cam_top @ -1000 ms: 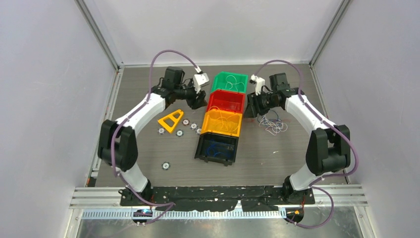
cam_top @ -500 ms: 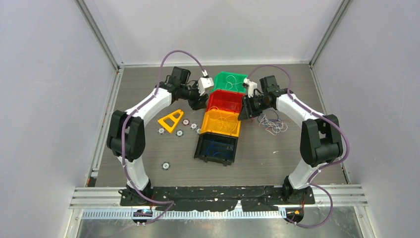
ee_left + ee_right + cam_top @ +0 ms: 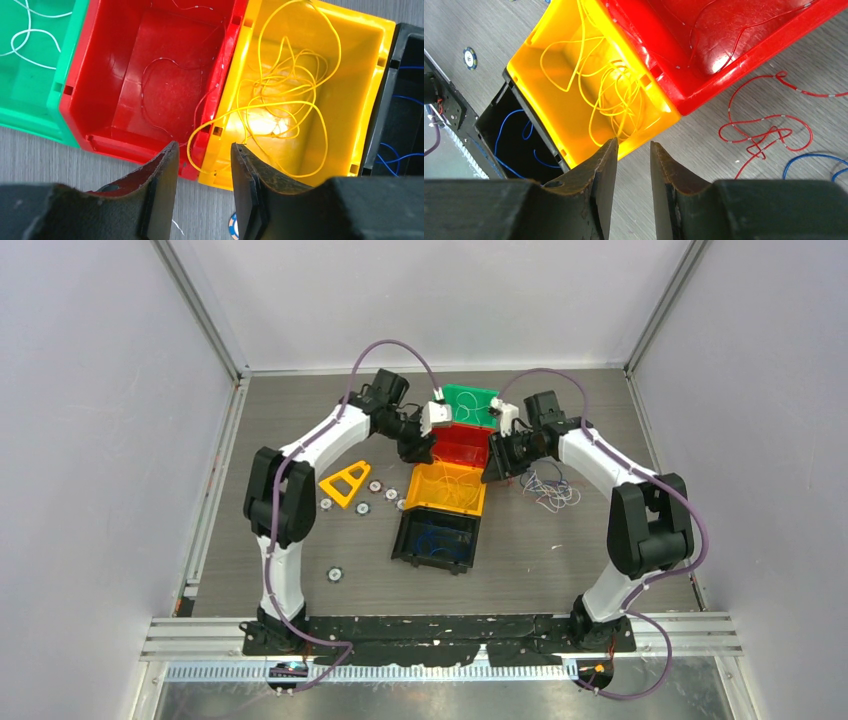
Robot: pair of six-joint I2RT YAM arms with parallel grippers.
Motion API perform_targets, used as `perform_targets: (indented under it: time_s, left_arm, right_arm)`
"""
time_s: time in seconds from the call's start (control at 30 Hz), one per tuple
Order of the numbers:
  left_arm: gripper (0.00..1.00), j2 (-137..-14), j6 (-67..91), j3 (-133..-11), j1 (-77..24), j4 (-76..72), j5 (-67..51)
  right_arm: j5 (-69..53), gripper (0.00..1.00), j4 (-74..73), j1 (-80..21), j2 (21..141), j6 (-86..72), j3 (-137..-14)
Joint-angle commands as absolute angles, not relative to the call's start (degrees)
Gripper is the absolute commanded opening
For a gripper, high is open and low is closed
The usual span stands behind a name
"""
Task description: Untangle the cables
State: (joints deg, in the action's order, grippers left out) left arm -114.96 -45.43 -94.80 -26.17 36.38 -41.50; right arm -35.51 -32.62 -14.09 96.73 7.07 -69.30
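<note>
A small tangle of loose cables [image 3: 550, 490] lies on the table right of the bins; the right wrist view shows a red cable [image 3: 769, 130] and a blue cable [image 3: 819, 162] there. Yellow cables [image 3: 285, 95] fill the yellow bin [image 3: 472, 502], and one loop hangs over its rim. Thin red strands lie in the red bin [image 3: 165, 85], white ones [image 3: 30, 37] in the green bin [image 3: 489, 397], blue ones in the black bin [image 3: 470, 562]. My left gripper [image 3: 202, 150] is open and empty above the red and yellow bins' left edge. My right gripper [image 3: 634, 145] is open and empty over the table by the yellow bin's right side.
A yellow triangular frame [image 3: 345, 483] lies left of the bins. Several small round discs [image 3: 376, 487] are scattered on the table around it, one nearer the front [image 3: 335, 574]. Grey walls enclose the table on three sides.
My left arm has shifted a little to the right, over the red bin's left edge. My right gripper moved slightly left by the bins' right side.
</note>
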Motion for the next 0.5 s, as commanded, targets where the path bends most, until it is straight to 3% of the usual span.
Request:
perform_targets:
  time_s: [0.0, 0.23, 0.47]
  left_arm:
    - [0.43, -117.2, -43.3, -100.8, -25.3, 42.3, -46.0]
    - [0.51, -116.0, -31.4, -96.0, -23.4, 36.5, -46.7]
    - [0.51, -119.0, -24.4, -97.2, -21.6, 34.8, -46.9]
  right_arm:
    - [-35.6, 0.36, -34.3, -14.4, 91.1, 10.1, -72.1]
    - [-35.6, 0.37, -35.7, -14.4, 89.0, 11.5, -71.8]
    - [-35.4, 0.37, -35.9, -14.4, 87.8, 11.7, -70.9]
